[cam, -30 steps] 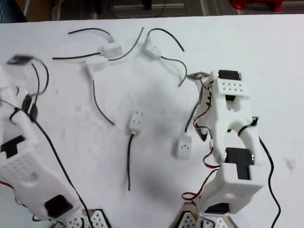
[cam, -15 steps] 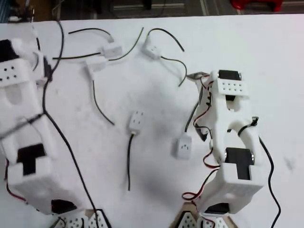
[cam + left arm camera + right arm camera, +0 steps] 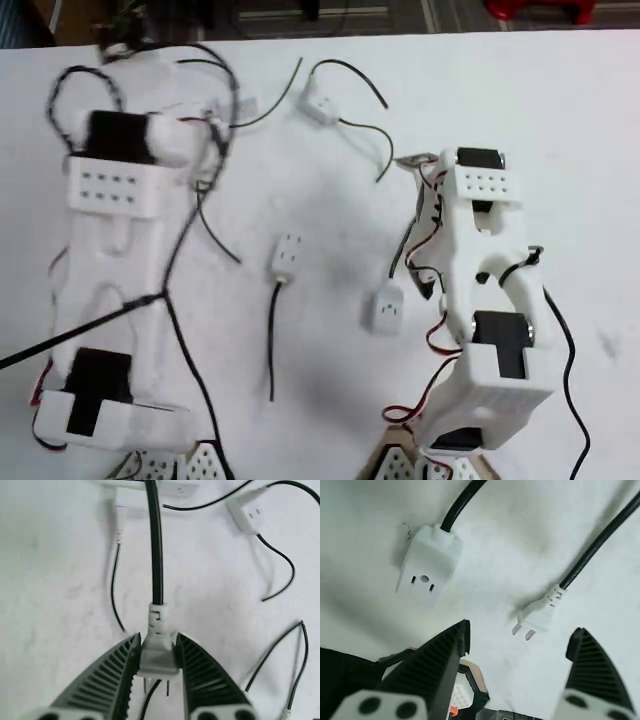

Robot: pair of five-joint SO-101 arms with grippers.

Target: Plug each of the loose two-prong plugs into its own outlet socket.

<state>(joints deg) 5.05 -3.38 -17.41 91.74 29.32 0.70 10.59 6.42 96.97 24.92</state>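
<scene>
The left arm's fingers (image 3: 116, 674) are clamped on the held plug (image 3: 156, 651), gripped by its body from both sides, with its two prongs (image 3: 167, 685) turned towards the wrist and its black cable (image 3: 156, 545) led away over the white bench (image 3: 560, 100). Beyond it, a far socket (image 3: 247, 514) is seen lying on the bench, well apart from the held plug. The right arm's fingers (image 3: 436, 662) are spread wide apart with nothing between them; below them a near socket (image 3: 427, 565) and a loose plug (image 3: 536, 617) are laid near each other, not touching. From above, a middle socket (image 3: 288, 254) is found between the arms, and a side socket (image 3: 386, 308) just beside the right arm (image 3: 485, 290).
</scene>
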